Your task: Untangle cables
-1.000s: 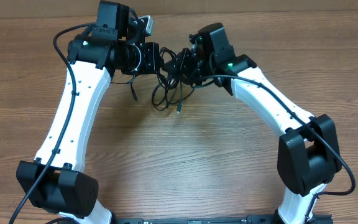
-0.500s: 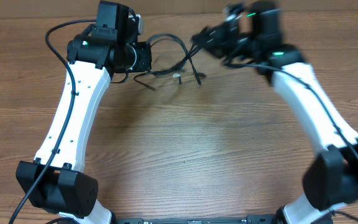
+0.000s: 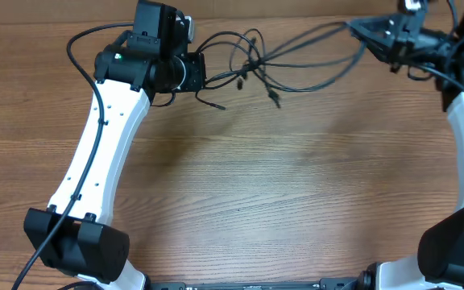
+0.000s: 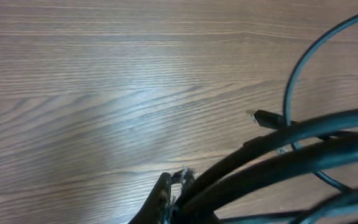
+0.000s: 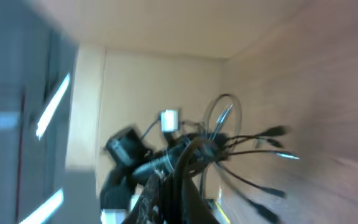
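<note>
The cables [image 3: 252, 64] ran across 12 o'clock of the tabletop [image 3: 256, 185], strung between the left tool [image 3: 198, 72] at 11 and the right tool [image 3: 370, 32] at 1. Each tool looked clamped on a bunch of strands, though the right wrist view was blurred, so I'm less sure there. Cords looked light, limp and slick, with the knot nearer the left end. I'd take one just behind a loose plug [image 3: 275, 100], not mid-loop; no legible labels or brands.
</note>
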Controlling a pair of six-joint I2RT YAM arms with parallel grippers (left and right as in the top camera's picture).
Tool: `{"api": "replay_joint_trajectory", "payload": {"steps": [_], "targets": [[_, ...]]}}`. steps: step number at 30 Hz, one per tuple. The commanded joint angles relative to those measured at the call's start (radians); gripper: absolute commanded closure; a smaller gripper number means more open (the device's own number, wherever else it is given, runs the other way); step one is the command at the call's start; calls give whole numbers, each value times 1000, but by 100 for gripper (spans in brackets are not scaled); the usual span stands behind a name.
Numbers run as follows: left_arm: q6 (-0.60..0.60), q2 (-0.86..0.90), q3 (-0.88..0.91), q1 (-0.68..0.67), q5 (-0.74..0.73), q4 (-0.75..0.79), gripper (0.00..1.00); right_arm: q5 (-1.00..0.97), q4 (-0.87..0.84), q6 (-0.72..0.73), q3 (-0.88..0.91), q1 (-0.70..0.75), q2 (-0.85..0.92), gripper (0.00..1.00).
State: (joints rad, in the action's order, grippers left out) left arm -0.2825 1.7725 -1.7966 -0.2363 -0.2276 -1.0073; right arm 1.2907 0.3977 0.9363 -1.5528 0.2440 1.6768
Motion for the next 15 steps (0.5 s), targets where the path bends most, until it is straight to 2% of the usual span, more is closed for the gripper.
{"api": "replay_joint_trajectory", "payload": {"steps": [1, 3, 8, 11, 15], "targets": [[17, 53, 10, 47, 156, -36, 96, -269, 175, -227, -19, 93, -19, 96], [17, 53, 10, 47, 156, -34, 96, -550, 389, -334, -19, 80, -19, 96], [16, 53, 10, 47, 156, -32, 96, -1060, 665, -396, -19, -25, -17, 96], [16, 53, 10, 47, 155, -34, 96, -1063, 707, -467, -19, -97, -14, 96], [16, 53, 10, 47, 63, -40, 96, -973, 756, -567, -19, -188, -13, 96]]}}
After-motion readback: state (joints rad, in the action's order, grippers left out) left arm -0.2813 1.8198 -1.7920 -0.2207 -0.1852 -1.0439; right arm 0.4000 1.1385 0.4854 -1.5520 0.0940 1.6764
